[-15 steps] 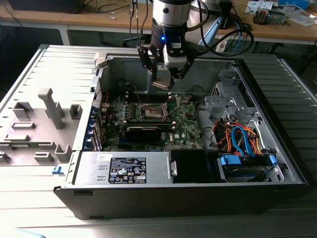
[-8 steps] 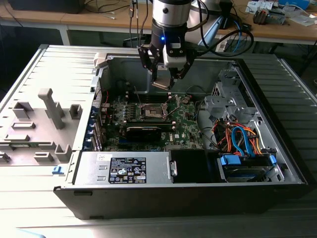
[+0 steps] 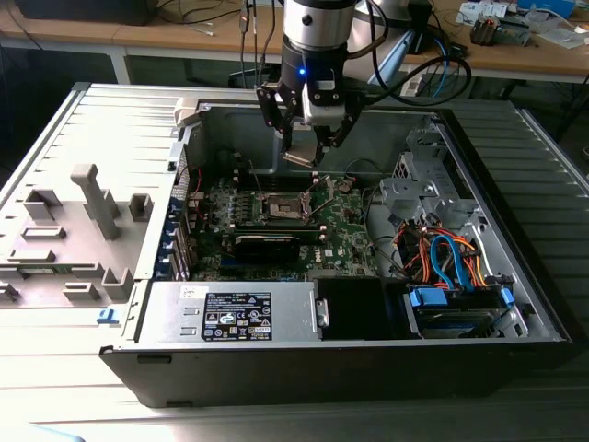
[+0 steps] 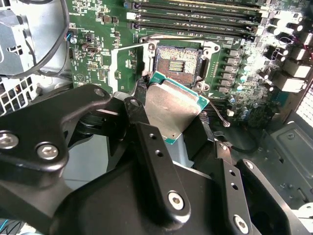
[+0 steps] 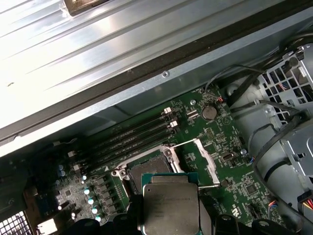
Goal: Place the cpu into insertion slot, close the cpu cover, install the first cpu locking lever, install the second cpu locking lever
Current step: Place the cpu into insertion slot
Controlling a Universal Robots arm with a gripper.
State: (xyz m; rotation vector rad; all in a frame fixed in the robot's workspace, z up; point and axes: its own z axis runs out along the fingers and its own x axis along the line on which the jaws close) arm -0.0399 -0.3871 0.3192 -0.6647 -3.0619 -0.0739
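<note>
My gripper [image 3: 300, 147] hangs inside the open computer case, above the green board and a little behind the insertion slot [image 3: 280, 206]. It is shut on the cpu [image 3: 299, 157], a flat square chip with a silver top and green edge. In both wrist views the cpu [image 4: 173, 110] [image 5: 171, 205] sits tilted between the black fingers [image 4: 146, 139], in the air and apart from the board. The slot [image 4: 177, 61] [image 5: 149, 166] lies bare, its dark contact field showing. The cpu cover [image 4: 128, 66] [image 5: 205, 159] is swung open beside the slot.
Memory slots [image 4: 195, 17] run along one side of the slot. A long black block [image 3: 267, 244] lies just in front of it. A power supply [image 3: 239, 315] and a drive bay with coloured cables [image 3: 446, 262] fill the case's front. A grey fixture plate [image 3: 83, 221] lies at the exterior view's left.
</note>
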